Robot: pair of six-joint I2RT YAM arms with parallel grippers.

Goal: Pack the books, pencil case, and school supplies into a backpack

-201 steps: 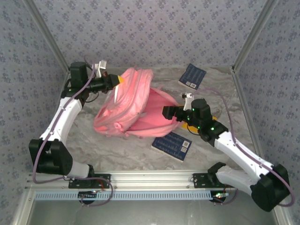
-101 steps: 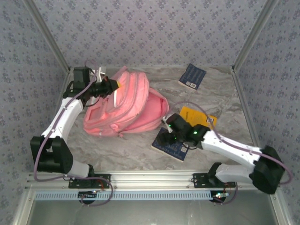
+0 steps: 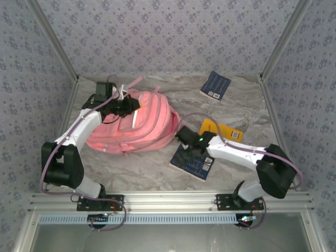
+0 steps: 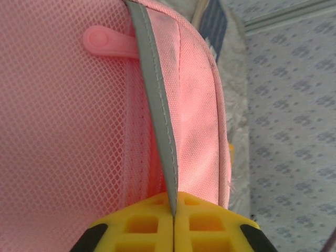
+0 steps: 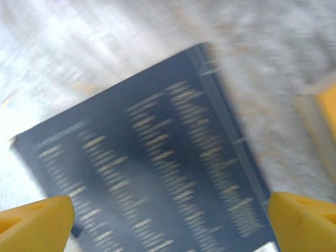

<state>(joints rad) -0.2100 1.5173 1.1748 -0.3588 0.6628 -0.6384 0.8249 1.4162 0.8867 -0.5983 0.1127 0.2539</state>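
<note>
Backpack (image 3: 144,126) dropped flat | left end effector (image 4: 172,198) clamped on it | right end effector (image 5: 170,220) apart over book (image 5: 147,157)

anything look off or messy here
Nothing spilled or damaged. The backpack lies slumped, the left fingers pinching its grey strip. The far navy book, yellow book and near navy book lie scattered askew.

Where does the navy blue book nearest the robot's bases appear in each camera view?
Top external: the navy blue book lies low centre-right, just below the right end effector.
Right wrist: it fills the middle, blurred.
Left wrist: unplaceable past the backpack; a dark blue sliver at top is unclear.
Shared landmark: the yellow book beside it, at the right wrist view's right edge.
</note>
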